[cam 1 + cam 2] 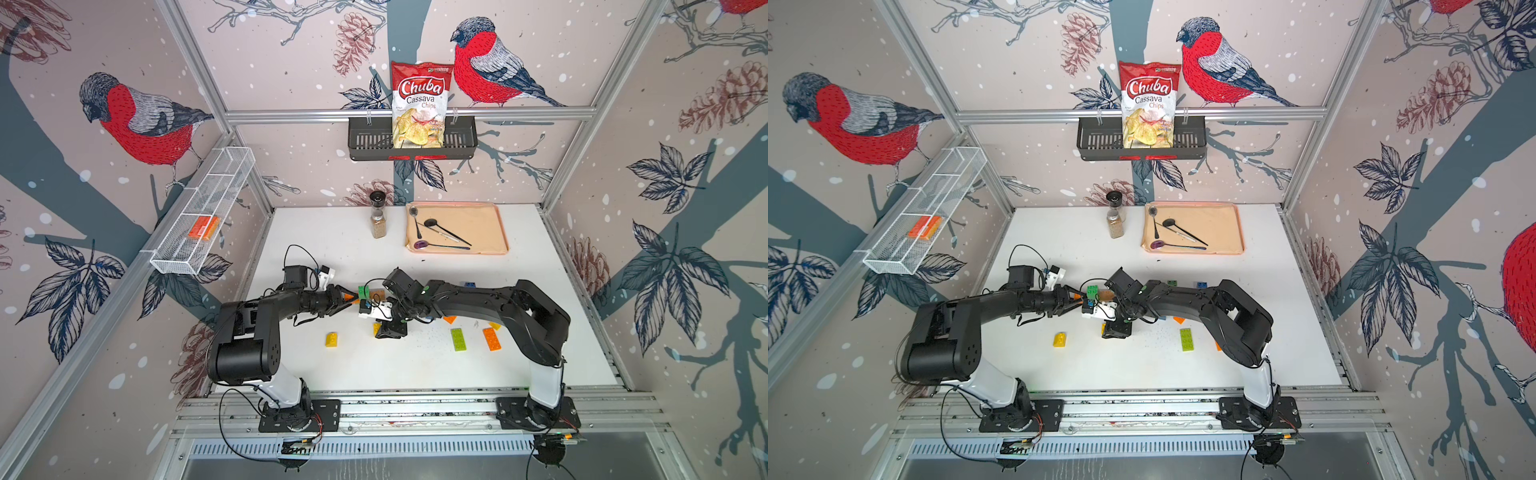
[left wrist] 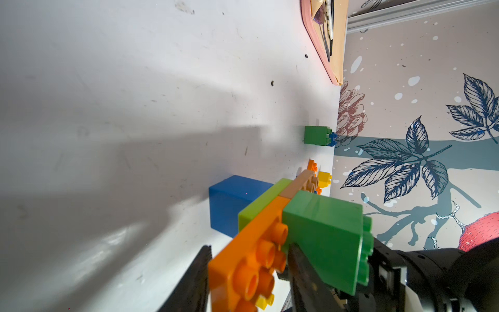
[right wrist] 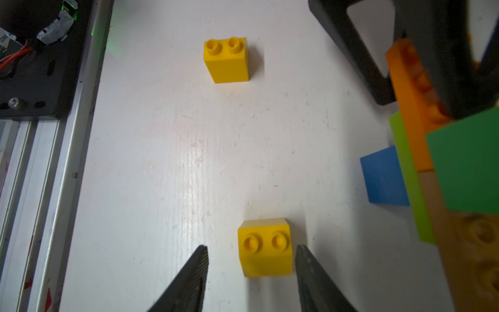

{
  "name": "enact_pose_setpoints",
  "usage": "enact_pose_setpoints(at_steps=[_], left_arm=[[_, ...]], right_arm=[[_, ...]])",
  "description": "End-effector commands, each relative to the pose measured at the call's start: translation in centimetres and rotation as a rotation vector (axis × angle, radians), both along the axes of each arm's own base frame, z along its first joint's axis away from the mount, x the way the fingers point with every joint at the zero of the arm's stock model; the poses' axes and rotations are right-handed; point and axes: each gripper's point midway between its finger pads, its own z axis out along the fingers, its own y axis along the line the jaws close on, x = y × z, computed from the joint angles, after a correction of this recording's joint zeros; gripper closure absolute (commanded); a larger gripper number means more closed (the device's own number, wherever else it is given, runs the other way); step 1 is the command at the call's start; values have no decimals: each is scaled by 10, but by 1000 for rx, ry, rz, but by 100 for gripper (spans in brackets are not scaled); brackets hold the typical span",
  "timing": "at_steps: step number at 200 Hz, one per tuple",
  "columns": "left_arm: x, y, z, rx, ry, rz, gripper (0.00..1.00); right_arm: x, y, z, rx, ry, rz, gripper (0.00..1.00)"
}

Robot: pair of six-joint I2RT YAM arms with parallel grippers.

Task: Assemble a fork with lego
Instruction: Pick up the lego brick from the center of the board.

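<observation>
Two grippers are working over the white table (image 1: 415,365), and I am steering them from far away. My left gripper (image 2: 249,246) is pinching a long orange brick (image 2: 243,272), with its black fingers (image 2: 305,275) pressing on both sides of it. A long lime green brick (image 2: 260,206) and a long brown brick (image 2: 295,186) are sticking to that orange one in a row. A small green brick (image 2: 326,237) is sitting on its studs, and a small blue brick (image 2: 232,202) is poking out on the other side, toward the table top. I cannot tell if the blue one is touching the table. In both top views this bunch is showing near the middle of the table, between the two grippers. My right gripper (image 3: 251,247) is pointing down with its jaws spread apart, and a near yellow brick (image 3: 264,248) is standing on the table between them. One jaw is just beside it and the other is well clear, so nothing is being squeezed. A far yellow brick (image 3: 226,59) is standing alone closer to the front rail (image 3: 67,162). A loose lime green brick (image 1: 459,339) and a loose orange brick (image 1: 491,338) are lying flat side by side near my right arm (image 1: 519,307). At the back, a peach tray (image 1: 486,224) is holding spoons (image 1: 431,223), and a spice jar (image 1: 378,224) is standing just beside it.
</observation>
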Motion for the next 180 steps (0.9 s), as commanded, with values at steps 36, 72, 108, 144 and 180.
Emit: enact_pose_setpoints(at_steps=[36, 72, 108, 144, 180], left_arm=[[1, 2, -3, 22, -6, -5, 56], [1, 1, -4, 25, -5, -9, 56], [2, 1, -5, 32, -3, -10, 56], [1, 2, -7, 44, 2, -7, 57], [0, 4, -9, 58, 9, -5, 58]], right_arm=[[6, 4, -8, -20, -14, -18, 53], [6, 4, -14, -40, -24, -22, 56], [7, 2, -17, -57, -34, -17, 61], [10, -1, -3, -40, -33, -1, 70], [22, -6, 24, 5, -60, -1, 74]])
